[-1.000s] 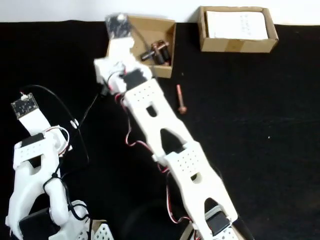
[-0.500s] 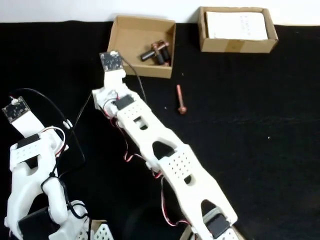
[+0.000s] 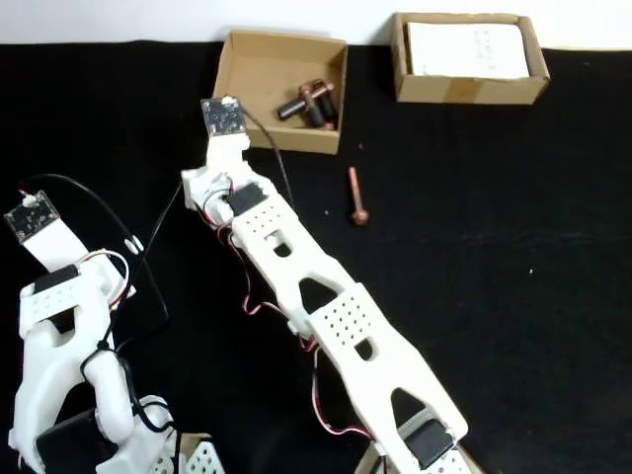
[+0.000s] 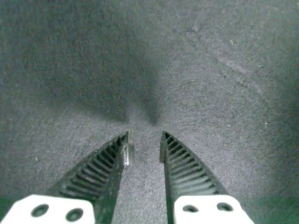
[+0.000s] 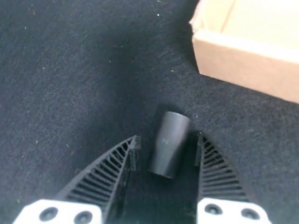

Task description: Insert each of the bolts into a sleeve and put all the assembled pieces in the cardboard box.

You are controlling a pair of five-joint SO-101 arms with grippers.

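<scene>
A dark sleeve point(image 5: 169, 144) lies on the black cloth between the fingers of my open right gripper point(image 5: 167, 140), which touch nothing. The cardboard box point(image 5: 243, 65) has its near corner just beyond the sleeve. In the high view the right arm point(image 3: 296, 257) stretches to the front left corner of that cardboard box point(image 3: 286, 138). Assembled pieces point(image 3: 308, 104) lie inside the box at its right end. A loose copper bolt point(image 3: 355, 196) lies on the cloth right of the arm. My left gripper point(image 4: 145, 140) hangs slightly open over bare cloth, holding nothing.
A second cardboard box point(image 3: 469, 89) holding white paper stands at the back right. The left arm point(image 3: 59, 296) stands at the table's left front, with its black cable looping beside it. Open black cloth spreads on the right.
The right arm has come down to the cloth just in front of the cardboard box. The left arm has shifted slightly left.
</scene>
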